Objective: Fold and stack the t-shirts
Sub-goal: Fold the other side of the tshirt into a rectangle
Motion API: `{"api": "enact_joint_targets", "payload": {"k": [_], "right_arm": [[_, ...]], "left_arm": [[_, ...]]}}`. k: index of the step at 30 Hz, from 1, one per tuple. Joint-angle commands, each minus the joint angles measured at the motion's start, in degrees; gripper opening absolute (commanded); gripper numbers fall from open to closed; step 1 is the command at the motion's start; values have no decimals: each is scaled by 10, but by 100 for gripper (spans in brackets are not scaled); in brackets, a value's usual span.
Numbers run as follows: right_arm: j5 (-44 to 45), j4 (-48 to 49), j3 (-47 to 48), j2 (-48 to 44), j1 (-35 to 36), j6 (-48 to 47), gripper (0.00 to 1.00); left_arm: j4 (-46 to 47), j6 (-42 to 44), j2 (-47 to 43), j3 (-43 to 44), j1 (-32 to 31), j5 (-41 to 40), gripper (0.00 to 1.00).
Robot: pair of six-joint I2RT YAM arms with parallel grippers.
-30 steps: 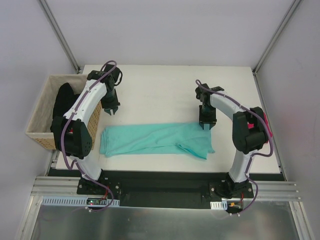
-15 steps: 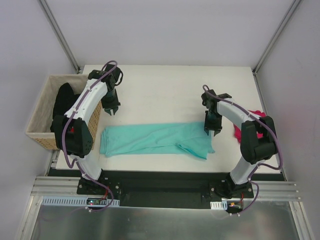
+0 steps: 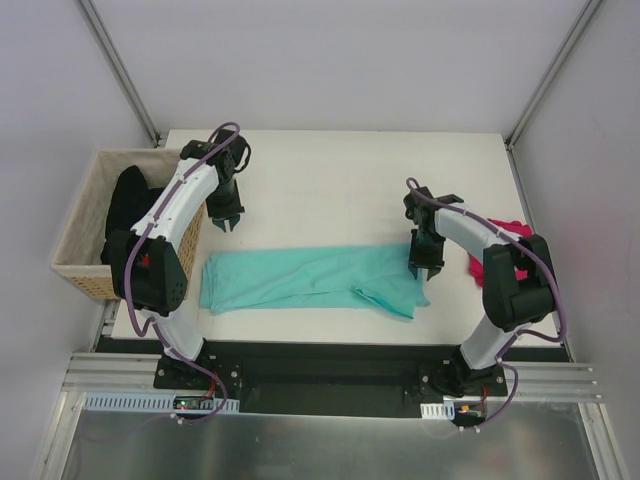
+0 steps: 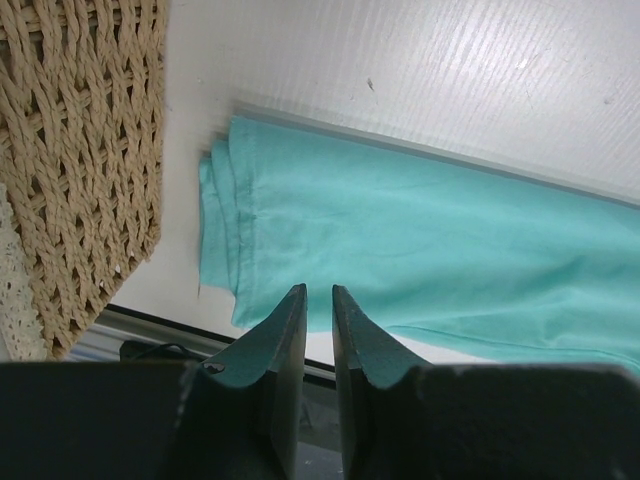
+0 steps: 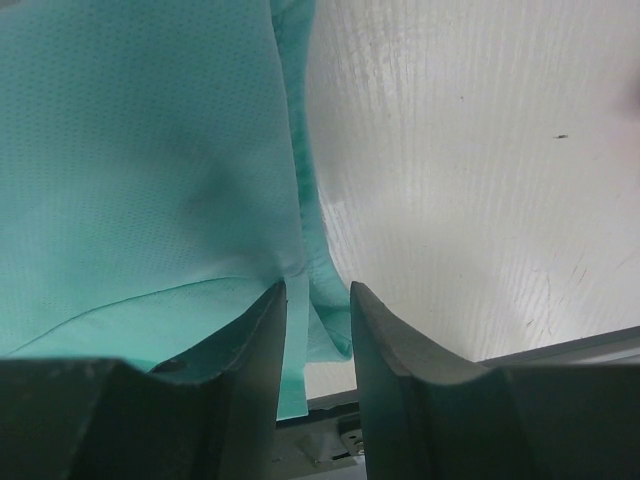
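The teal-mint t-shirt (image 3: 310, 279) lies folded into a long strip across the front of the table. It also shows in the left wrist view (image 4: 430, 250) and the right wrist view (image 5: 140, 160). My right gripper (image 3: 422, 264) is low over the strip's right end, its jaws a little apart, with the shirt's edge (image 5: 312, 260) between them. My left gripper (image 3: 228, 216) hangs behind the strip's left end, apart from it, its jaws almost together and empty. The magenta-pink t-shirt (image 3: 492, 252) lies bunched at the table's right edge, partly hidden by my right arm.
A wicker basket (image 3: 78, 235) holding dark cloth stands off the table's left side, close to my left arm; its wall shows in the left wrist view (image 4: 80, 150). The table's front edge (image 3: 330, 318) runs just below the teal strip.
My right gripper has moved forward and slightly right, down onto the teal shirt's right end, uncovering the pink shirt behind the arm. My left gripper has barely moved.
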Motion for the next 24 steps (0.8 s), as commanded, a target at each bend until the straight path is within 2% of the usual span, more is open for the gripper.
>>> {"api": "enact_joint_targets", "payload": {"k": [1, 12, 17, 24], "right_arm": [[-7, -1, 12, -24, -1, 9, 35], [-21, 17, -8, -13, 14, 18, 34], [-21, 26, -18, -13, 16, 19, 25], [-21, 34, -25, -17, 17, 26, 24]], "left_arm": [[-23, 1, -4, 2, -7, -2, 16], [-29, -1, -7, -3, -9, -7, 16], [-31, -3, -9, -7, -10, -8, 16], [-38, -3, -11, -10, -10, -13, 16]]}}
